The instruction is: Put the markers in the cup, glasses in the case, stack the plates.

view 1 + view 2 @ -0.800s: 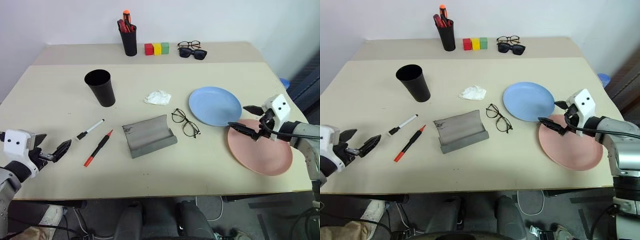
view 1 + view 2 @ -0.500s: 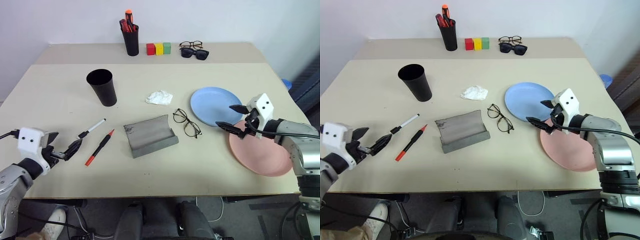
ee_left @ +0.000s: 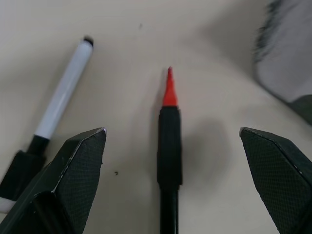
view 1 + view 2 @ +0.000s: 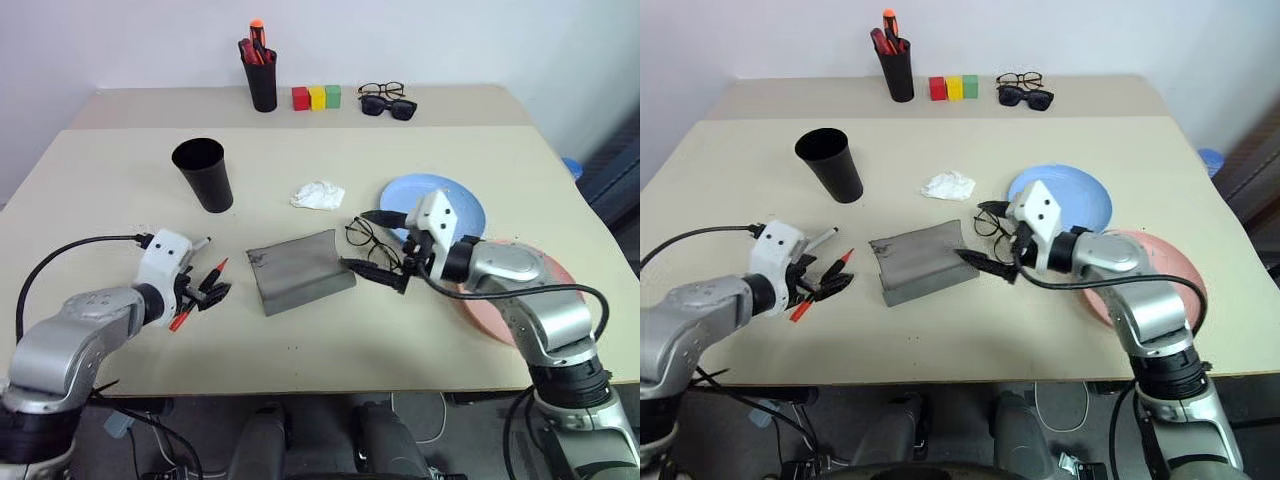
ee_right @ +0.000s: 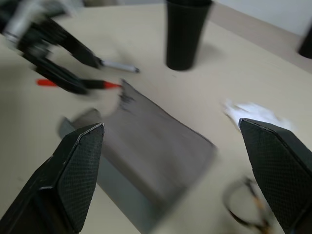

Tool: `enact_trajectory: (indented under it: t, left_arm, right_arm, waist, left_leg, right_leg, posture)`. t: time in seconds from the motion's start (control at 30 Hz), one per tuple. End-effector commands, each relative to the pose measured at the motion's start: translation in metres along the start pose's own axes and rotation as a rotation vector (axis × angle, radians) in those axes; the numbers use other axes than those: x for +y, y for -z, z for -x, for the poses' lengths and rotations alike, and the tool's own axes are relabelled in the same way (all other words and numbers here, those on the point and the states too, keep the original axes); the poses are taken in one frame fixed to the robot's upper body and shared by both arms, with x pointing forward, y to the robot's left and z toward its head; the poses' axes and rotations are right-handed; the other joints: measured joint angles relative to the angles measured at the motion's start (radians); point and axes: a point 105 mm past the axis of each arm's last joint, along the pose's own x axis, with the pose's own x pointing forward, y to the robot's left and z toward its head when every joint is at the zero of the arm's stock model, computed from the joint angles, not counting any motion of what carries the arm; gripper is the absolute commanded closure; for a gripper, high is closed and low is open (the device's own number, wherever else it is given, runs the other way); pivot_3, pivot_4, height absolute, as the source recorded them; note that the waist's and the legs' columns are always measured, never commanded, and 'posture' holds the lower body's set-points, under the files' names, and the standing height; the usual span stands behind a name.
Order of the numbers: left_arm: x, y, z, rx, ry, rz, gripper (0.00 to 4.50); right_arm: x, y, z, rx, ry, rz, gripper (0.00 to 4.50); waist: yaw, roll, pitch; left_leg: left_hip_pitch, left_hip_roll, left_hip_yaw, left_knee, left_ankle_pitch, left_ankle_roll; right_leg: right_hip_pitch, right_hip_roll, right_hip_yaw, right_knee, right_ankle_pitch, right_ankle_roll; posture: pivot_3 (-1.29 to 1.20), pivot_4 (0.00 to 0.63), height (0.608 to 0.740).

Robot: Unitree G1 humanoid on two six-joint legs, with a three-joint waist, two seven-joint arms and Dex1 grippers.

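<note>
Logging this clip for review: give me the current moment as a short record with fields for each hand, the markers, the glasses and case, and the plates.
left hand: open, its fingers on either side of the red marker, not closed on it
right hand: open, over the wire-framed glasses, beside the case
white marker: lying on the table beside the red one
cup: upright, no marker in it
case: open, nothing in it
plates: blue plate and pink plate side by side, not stacked
</note>
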Motion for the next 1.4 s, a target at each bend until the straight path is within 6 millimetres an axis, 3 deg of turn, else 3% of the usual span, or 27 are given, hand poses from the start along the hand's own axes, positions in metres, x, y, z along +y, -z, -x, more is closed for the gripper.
enact_trajectory:
  t: [0.03, 0.13, 0.37, 0.4, 0.5, 0.63, 0.67, 0.77, 0.83, 1.03, 1.13, 1.23, 1.4]
  left_arm:
    - [-0.001, 0.002, -0.004, 0.058, 0.0, 0.047, 0.03]
    - [-0.004, 0.003, -0.008, 0.094, 0.011, 0.073, 0.84]
    - [0.001, 0.004, -0.004, 0.103, -0.017, 0.063, 4.22]
    - [0.001, -0.002, -0.002, 0.065, -0.015, 0.04, 4.47]
    - [-0.002, -0.033, 0.012, -0.131, 0.037, -0.053, 4.47]
    - [-0.014, -0.119, 0.054, -0.706, 0.067, -0.142, 4.47]
    - [-0.013, -0.131, 0.06, -0.784, 0.043, -0.153, 4.47]
    - [0.018, -0.173, 0.059, -0.953, -0.145, -0.066, 4.47]
    - [0.037, -0.194, 0.056, -0.993, -0.318, -0.122, 4.47]
    - [0.066, -0.215, 0.034, -1.058, -0.513, -0.114, 4.47]
    - [0.079, -0.208, 0.012, -1.037, -0.567, -0.086, 4.47]
    - [0.089, -0.202, 0.004, -1.046, -0.591, -0.046, 4.47]
    - [0.088, -0.196, -0.012, -1.036, -0.544, -0.024, 4.47]
  right_arm:
    - [0.017, -0.01, -0.006, -0.033, -0.031, 0.007, 0.0]
    - [0.025, -0.011, -0.009, -0.043, -0.044, -0.007, 0.0]
    - [0.031, -0.012, -0.017, -0.057, -0.071, -0.017, 0.0]
    - [0.031, -0.013, -0.018, -0.061, -0.074, -0.017, 0.0]
    - [0.03, -0.015, -0.023, -0.075, -0.083, -0.011, 0.0]
    - [0.011, -0.023, -0.046, -0.13, 0.002, 0.021, 0.0]
    - [0.007, -0.025, -0.051, -0.14, 0.02, 0.033, 0.0]
    - [-0.004, -0.038, -0.068, -0.183, 0.066, 0.058, 0.0]
    - [-0.007, -0.051, -0.077, -0.231, 0.08, 0.064, 0.0]
    - [-0.01, -0.074, -0.096, -0.326, 0.125, 0.067, 0.0]
    - [-0.005, -0.08, -0.102, -0.355, 0.127, 0.065, 0.0]
    - [0.001, -0.077, -0.101, -0.354, 0.125, 0.058, 0.0]
    - [0.005, -0.068, -0.096, -0.331, 0.133, 0.049, 0.0]
  waist:
    - [0.0, 0.0, 0.0]
    - [0.0, 0.0, 0.0]
    - [-0.001, 0.0, 0.0]
    - [-0.001, 0.0, 0.0]
    - [-0.002, 0.0, 0.0]
    - [0.002, 0.0, 0.0]
    - [0.004, 0.0, 0.0]
    - [0.007, -0.001, 0.0]
    - [0.001, -0.001, -0.001]
    - [-0.004, -0.001, -0.001]
    - [-0.003, -0.001, -0.001]
    - [-0.005, -0.001, -0.001]
    - [-0.003, -0.001, -0.001]
  left_leg:
    - [0.0, 0.0, 0.0, 0.0, 0.0, 0.0]
    - [0.0, 0.0, 0.0, 0.0, 0.0, 0.0]
    - [0.001, 0.0, 0.0, 0.0, 0.0, 0.0]
    - [0.001, 0.0, 0.0, 0.0, 0.0, 0.0]
    - [0.001, 0.0, 0.0, 0.0, 0.0, 0.0]
    - [0.0, 0.001, -0.001, 0.0, 0.002, -0.003]
    - [0.0, 0.001, -0.001, 0.0, 0.002, -0.003]
    - [0.0, -0.002, -0.001, 0.0, 0.002, -0.004]
    - [0.0, -0.002, -0.001, 0.001, 0.002, -0.004]
    - [-0.005, -0.002, 0.001, 0.001, 0.002, -0.003]
    - [-0.01, -0.002, 0.002, 0.002, 0.003, -0.005]
    - [-0.01, -0.002, 0.002, 0.003, 0.003, -0.005]
    - [-0.01, -0.002, 0.002, 0.002, 0.003, -0.005]
  right_leg:
    - [0.0, 0.0, 0.0, 0.0, 0.0, 0.0]
    - [0.0, 0.0, 0.0, 0.001, 0.0, 0.0]
    - [0.0, 0.0, 0.0, 0.001, 0.0, 0.0]
    - [0.0, 0.0, 0.0, 0.001, 0.0, 0.0]
    - [0.0, -0.001, 0.0, 0.001, 0.0, 0.0]
    - [-0.001, -0.001, 0.0, 0.001, 0.0, -0.001]
    - [-0.001, -0.001, -0.001, 0.001, 0.0, -0.001]
    - [0.0, -0.002, -0.001, 0.001, 0.001, -0.001]
    - [-0.001, -0.001, -0.001, 0.001, 0.001, 0.0]
    - [-0.009, 0.0, 0.0, 0.006, 0.001, 0.0]
    - [-0.016, -0.001, 0.0, 0.009, 0.001, 0.0]
    - [-0.016, -0.001, 0.0, 0.009, 0.001, 0.0]
    - [-0.016, -0.001, 0.0, 0.009, 0.001, 0.0]
  posture:
    - [0.0, 0.15, 0.74]
    - [0.0, 0.15, 0.74]
    - [0.0, 0.15, 0.74]
    - [0.0, 0.15, 0.74]
    - [0.0, 0.15, 0.74]
    - [0.0, 0.15, 0.74]
    - [0.0, 0.15, 0.74]
    - [0.0, 0.15, 0.74]
    - [0.0, 0.15, 0.74]
    - [0.0, 0.15, 0.74]
    - [0.0, 0.15, 0.74]
    - [0.0, 0.15, 0.74]
    - [0.0, 0.15, 0.74]
